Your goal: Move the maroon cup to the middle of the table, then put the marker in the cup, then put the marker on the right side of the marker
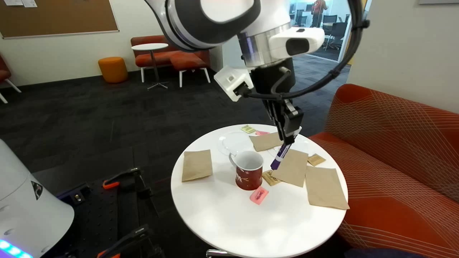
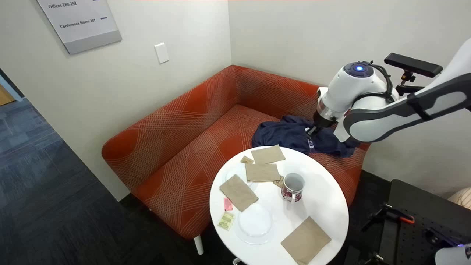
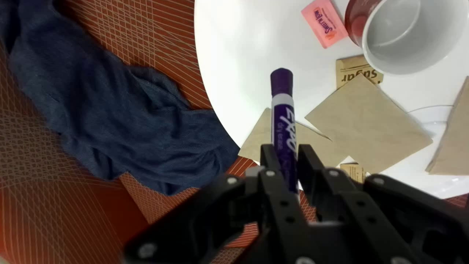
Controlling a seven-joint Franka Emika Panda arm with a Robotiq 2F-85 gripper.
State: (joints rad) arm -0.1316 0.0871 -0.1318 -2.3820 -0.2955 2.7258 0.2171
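Four tan squares (image 2: 238,192) on white table (image 1: 251,225), red sofa (image 1: 391,161) beside, dark carpet (image 1: 104,122), gripper (image 3: 287,150) pinching marker (image 3: 283,113)

In an exterior view, a broad bare stretch of worktop (image 1: 265,227) offers passage between the pink packet (image 1: 259,195) and the near edge. Farther in, the upright cup (image 1: 249,175) is the tall obstacle, its handle (image 2: 293,197) jutting into the narrower gap towards the left napkin (image 1: 197,165). Flat napkins (image 1: 326,187) lie towards the right edge; beyond it rises the sofa back (image 1: 391,125). The marker (image 1: 280,157), projecting past the hand (image 3: 286,148), is apart from the cup.
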